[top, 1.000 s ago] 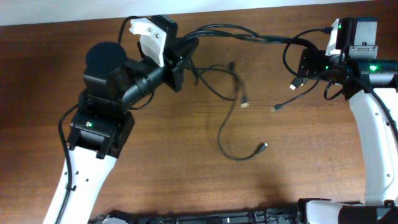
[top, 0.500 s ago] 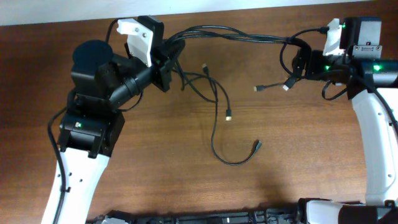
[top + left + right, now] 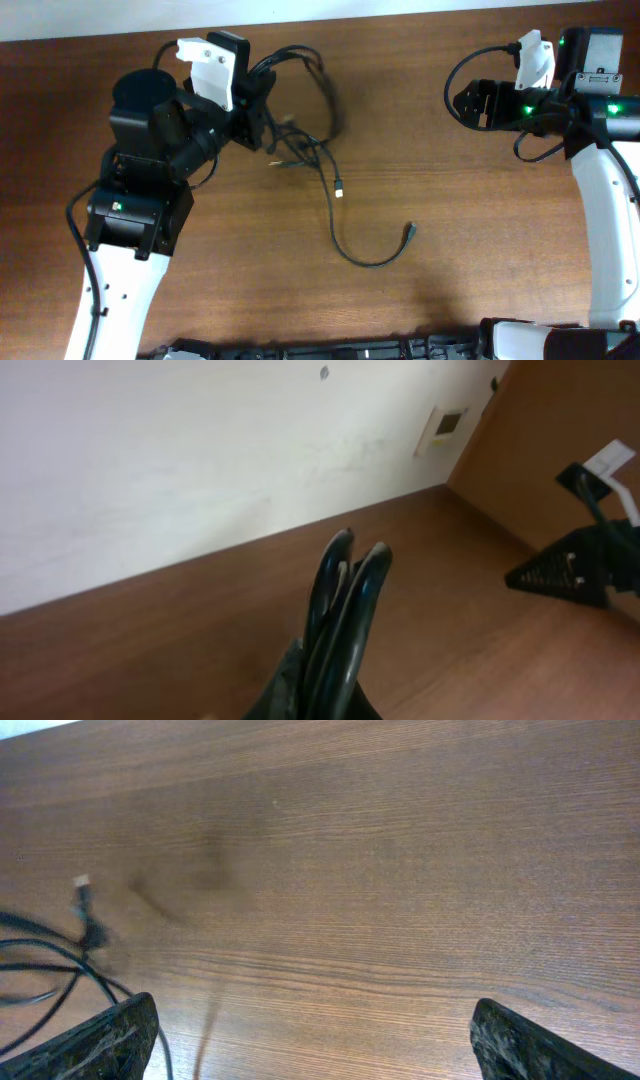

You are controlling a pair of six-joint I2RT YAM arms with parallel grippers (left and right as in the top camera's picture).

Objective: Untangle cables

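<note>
Left fingers (image 3: 262, 112) are clamped shut on the cables (image 3: 305, 150), pinching several black strands together so that a doubled loop stands up out of the grip in the left wrist view. That pinch reads as an anchor: with one bunch pinned, any strand drawn off has something to pull against.

From the grip the cables spill onto the bench (image 3: 480, 230) on the side facing the right fingers (image 3: 468, 103). A tangled cluster lies just beside the left fingers, and a wide loop arcs out from above them. One long strand runs away from both pairs of fingers and curls round to a small plug (image 3: 408, 232) lying free. A shorter end (image 3: 341, 188) stops nearer the cluster.

The right fingers stand spread wide with nothing between them, well apart from the bunch. Their own camera shows bare wood beneath and only a few strand ends off to one side. Spread and empty like that, they look placed for a fresh hold. The long free strand seems the likeliest pick, being clear of the tangle, though a careless pull could tighten the cluster.
</note>
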